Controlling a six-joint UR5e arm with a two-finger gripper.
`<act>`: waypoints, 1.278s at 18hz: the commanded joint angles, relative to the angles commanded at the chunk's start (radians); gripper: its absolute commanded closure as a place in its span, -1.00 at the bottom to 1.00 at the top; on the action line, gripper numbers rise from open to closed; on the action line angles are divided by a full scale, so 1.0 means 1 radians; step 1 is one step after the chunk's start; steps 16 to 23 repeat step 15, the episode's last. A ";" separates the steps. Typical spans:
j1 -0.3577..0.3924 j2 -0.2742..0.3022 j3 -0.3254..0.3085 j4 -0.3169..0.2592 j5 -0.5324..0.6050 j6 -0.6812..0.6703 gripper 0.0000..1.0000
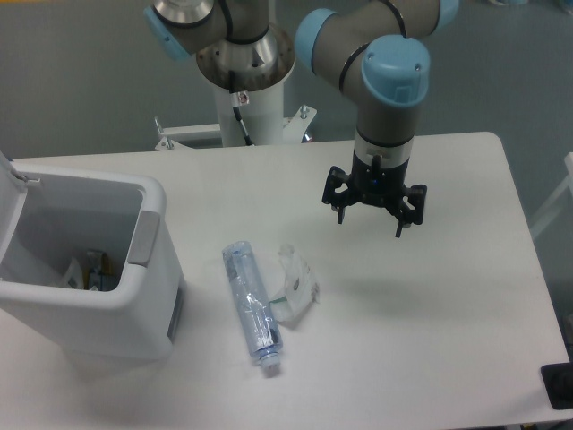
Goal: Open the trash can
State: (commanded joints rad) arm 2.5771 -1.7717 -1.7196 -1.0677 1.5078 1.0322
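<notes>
The trash can [134,309] is a large white boxy bin at the table's left front. Its lid [11,193] is swung up at the left edge, so the inside shows, with some rubbish at the bottom. The grey push tab [143,238] sits on its right rim. My gripper [371,215] hangs above the table's middle right, well to the right of the bin. Its fingers are spread apart and hold nothing.
A crushed clear plastic bottle [252,307] lies on the table to the right of the bin. A crumpled clear wrapper [296,285] lies beside it. The arm's white base post [246,98] stands at the table's far edge. A dark object [559,387] sits at the right front corner.
</notes>
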 joint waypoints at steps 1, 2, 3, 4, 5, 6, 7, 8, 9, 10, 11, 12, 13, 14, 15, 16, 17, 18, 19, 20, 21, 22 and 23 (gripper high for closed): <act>-0.003 0.000 0.006 0.000 0.008 0.020 -1.00; -0.005 0.001 0.008 -0.002 0.011 0.038 -1.00; -0.003 0.003 0.008 -0.002 0.020 0.064 -1.00; -0.005 0.005 0.005 0.000 0.047 0.087 -1.00; -0.005 0.005 0.006 -0.002 0.073 0.104 -1.00; -0.005 0.003 0.006 -0.002 0.087 0.108 -1.00; -0.005 0.003 0.006 -0.002 0.091 0.108 -1.00; -0.005 0.000 0.006 0.000 0.091 0.106 -1.00; -0.005 -0.003 0.006 0.003 0.092 0.106 -1.00; -0.005 -0.006 0.006 0.005 0.092 0.105 -1.00; -0.005 -0.009 0.005 0.006 0.092 0.105 -1.00; -0.005 -0.008 0.005 0.006 0.092 0.105 -1.00; -0.005 -0.008 0.003 0.006 0.092 0.105 -1.00; -0.005 -0.006 0.003 0.006 0.092 0.105 -1.00; -0.005 -0.006 0.003 0.006 0.092 0.105 -1.00; -0.005 -0.006 0.003 0.006 0.092 0.105 -1.00; -0.005 -0.006 0.003 0.006 0.092 0.105 -1.00; -0.005 -0.006 0.003 0.006 0.092 0.105 -1.00; -0.005 -0.006 0.003 0.006 0.092 0.105 -1.00; -0.005 -0.006 0.003 0.006 0.092 0.105 -1.00; -0.005 -0.006 0.003 0.006 0.092 0.105 -1.00; -0.005 -0.006 0.003 0.006 0.092 0.105 -1.00; -0.005 -0.006 0.003 0.006 0.092 0.105 -1.00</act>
